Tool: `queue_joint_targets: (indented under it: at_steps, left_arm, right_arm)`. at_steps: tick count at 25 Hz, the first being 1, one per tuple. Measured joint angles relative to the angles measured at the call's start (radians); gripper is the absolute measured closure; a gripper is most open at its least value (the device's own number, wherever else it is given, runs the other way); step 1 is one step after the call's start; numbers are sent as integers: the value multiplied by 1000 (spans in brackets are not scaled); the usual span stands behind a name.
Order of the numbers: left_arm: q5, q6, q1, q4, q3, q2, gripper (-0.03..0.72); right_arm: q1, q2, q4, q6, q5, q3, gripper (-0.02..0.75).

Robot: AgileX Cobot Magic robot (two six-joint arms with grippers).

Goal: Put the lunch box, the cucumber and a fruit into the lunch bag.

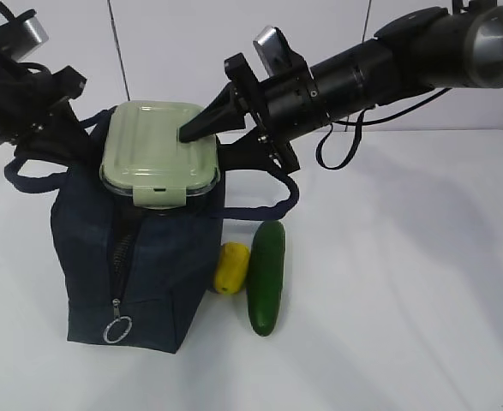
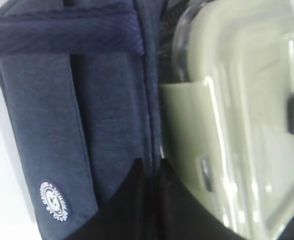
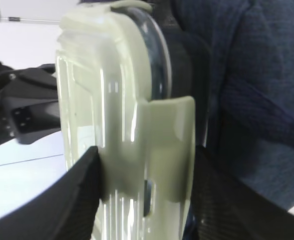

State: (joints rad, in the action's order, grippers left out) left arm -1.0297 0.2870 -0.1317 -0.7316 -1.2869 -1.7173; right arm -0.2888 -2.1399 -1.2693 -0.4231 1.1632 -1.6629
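The pale green-lidded lunch box (image 1: 157, 145) lies tilted over the open top of the navy lunch bag (image 1: 148, 257). My right gripper (image 1: 201, 147) is shut on the box's right end, one finger on the lid and one beneath. In the right wrist view the gripper (image 3: 147, 155) clamps the lunch box (image 3: 121, 100) beside the bag (image 3: 257, 75). My left gripper (image 1: 80, 137) is at the bag's back left. In the left wrist view it (image 2: 149, 167) is shut on the bag's top rim (image 2: 106, 100), next to the box (image 2: 237, 125). The cucumber (image 1: 266, 278) and yellow fruit (image 1: 231, 267) lie on the table right of the bag.
The bag's front zipper is open, with the silver ring pull (image 1: 117, 330) hanging low. One loop handle (image 1: 268, 210) droops right under the right arm, the other (image 1: 28, 180) hangs left. The white table (image 1: 405, 282) spreads to the right.
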Motion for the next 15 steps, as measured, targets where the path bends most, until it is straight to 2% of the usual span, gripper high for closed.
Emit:
queue_joint_targets:
  at_steps: [8,15]
  left_arm:
    - [2,0,0,-32,0,0,687]
    - [2,0,0,-76,0,0,687]
  right_arm:
    - [0,-2,136,67,-26,0,360]
    - [-13,-4,170,84,-71,0,360]
